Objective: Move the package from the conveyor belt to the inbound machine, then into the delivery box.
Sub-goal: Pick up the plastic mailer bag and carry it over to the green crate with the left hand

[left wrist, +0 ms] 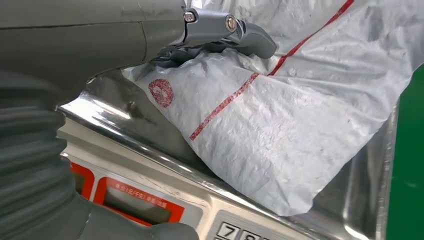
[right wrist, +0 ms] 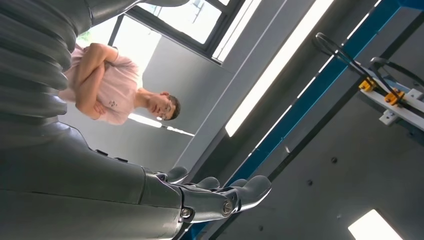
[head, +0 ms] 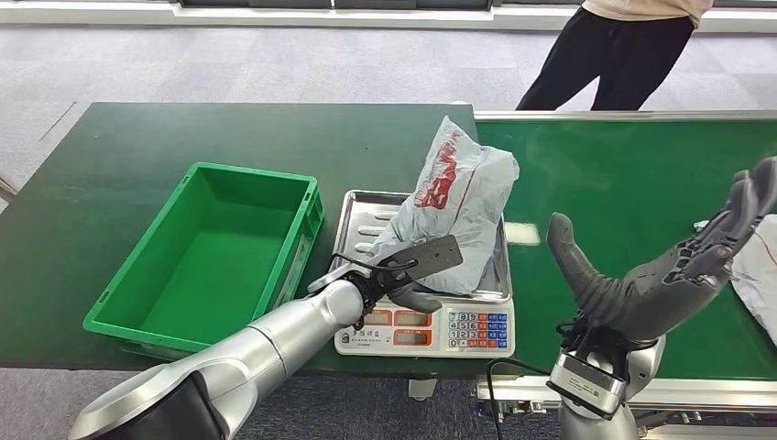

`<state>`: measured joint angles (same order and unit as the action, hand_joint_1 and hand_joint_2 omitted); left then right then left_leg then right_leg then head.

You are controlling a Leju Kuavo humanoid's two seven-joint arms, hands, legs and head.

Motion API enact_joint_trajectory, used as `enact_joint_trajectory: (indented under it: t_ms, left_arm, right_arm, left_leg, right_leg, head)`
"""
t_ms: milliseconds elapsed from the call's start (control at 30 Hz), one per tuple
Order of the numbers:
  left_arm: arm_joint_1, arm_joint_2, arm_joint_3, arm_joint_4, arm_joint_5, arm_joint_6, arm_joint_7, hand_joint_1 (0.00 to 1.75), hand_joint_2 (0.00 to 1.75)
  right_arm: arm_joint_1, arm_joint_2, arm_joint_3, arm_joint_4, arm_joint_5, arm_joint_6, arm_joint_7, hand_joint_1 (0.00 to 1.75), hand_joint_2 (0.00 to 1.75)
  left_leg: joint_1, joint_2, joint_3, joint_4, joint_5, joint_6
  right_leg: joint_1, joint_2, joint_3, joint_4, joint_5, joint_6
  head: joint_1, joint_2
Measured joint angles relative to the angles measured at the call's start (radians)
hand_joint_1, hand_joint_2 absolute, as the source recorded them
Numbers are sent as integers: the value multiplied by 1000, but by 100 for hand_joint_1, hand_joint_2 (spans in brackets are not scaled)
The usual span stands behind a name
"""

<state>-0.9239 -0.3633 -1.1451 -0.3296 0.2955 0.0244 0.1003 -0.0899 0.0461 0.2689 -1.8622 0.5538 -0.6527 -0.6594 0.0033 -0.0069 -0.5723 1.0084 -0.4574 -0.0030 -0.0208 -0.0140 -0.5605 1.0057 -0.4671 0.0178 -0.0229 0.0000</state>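
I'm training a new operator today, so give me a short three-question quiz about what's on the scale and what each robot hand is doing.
1. True or false: the grey package lies in the green crate.
2. Which robot hand is raised open over the conveyor belt? A) left B) right
3. Fill in: the left robot hand touches the package on the ______.

Key: 1 false, it is on the scale; 2 B, the right robot hand; 3 scale.

The scale (head: 423, 328) is showing the keypad digits 7 and 8 in the left wrist view; its other key markings and the small brand line on its front panel are blurring beyond reading. The package (head: 454, 206) resting on the scale's pan is carrying red print and a round red stamp, both illegible.
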Motion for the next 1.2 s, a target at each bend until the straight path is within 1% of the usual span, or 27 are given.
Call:
enact_joint_trajectory:
  t_ms: [167, 200, 300, 333, 367, 433, 533, 633, 767, 1200]
  left_arm:
    - [-7, 0, 7, -2, 37, 11, -21, 0, 175]
    - [-8, 0, 7, -2, 40, 16, -22, 12, 175]
    - [-11, 0, 6, -2, 30, 43, -20, 129, 175]
    - [-12, 0, 5, -2, 20, 56, -14, 161, 175]
    - [-12, 0, 3, -2, 9, 71, -4, 166, 175]
    - [-12, 0, -3, -2, -15, 96, 22, 175, 175]
    - [-10, 0, -19, 0, -47, 122, 60, 175, 175]
    - [-9, 0, -36, 3, -66, 141, 81, 175, 175]
    - [-8, 0, -53, 9, -81, 157, 93, 175, 175]
    - [-3, 0, -69, 20, -84, 159, 99, 175, 175]
  right_arm:
    - [-1, -16, 0, 7, -16, -14, 4, 0, 175]
    - [-1, -19, 0, 8, -18, -15, 4, 0, 175]
    - [-2, -25, 0, 12, -23, -14, 2, 0, 175]
    - [-2, -26, 0, 13, -24, -13, 1, 0, 175]
    - [-3, -27, 0, 14, -24, -11, 0, 0, 175]
    - [-4, -27, 0, 14, -24, -5, 0, 0, 175]
    - [-6, -27, 0, 14, -18, 3, 1, 0, 175]
    - [-7, -26, 0, 14, -7, 10, 6, 0, 175]
    - [-6, -22, 0, 11, 11, 17, 13, 0, 175]
    - [-7, -15, 0, 7, 15, 20, 14, 0, 175]
  left_leg:
    - [0, 0, -2, 0, 0, 0]
    - [0, 0, -3, 0, 0, 0]
    - [0, 0, -4, 0, 0, 0]
    - [0, 0, -4, 0, 0, 0]
    - [0, 0, -4, 0, 0, 0]
    - [0, 1, -4, 0, 0, 0]
    - [0, 1, -4, 0, 0, 0]
    - [0, 1, -4, 0, 0, 0]
    - [0, 1, -4, 0, 0, 0]
    - [0, 1, -4, 0, 0, 0]
  right_leg:
    - [0, 0, -3, 0, 0, 0]
    - [0, 0, -3, 0, 0, 0]
    - [0, 1, -4, 0, 0, 0]
    - [0, 1, -5, 0, 0, 0]
    - [0, 1, -5, 0, 0, 0]
    - [0, 1, -5, 0, 0, 0]
    - [0, 1, -5, 0, 0, 0]
    - [0, 1, -5, 0, 0, 0]
    - [0, 1, -5, 0, 0, 0]
    - [0, 2, -6, 0, 0, 0]
  head:
    - [0, 0]
    - [0, 0]
    - [0, 0]
    - [0, 0]
    - [0, 0]
    - [0, 0]
    - [0, 0]
    - [0, 0]
    - [0, 0]
    - [0, 0]
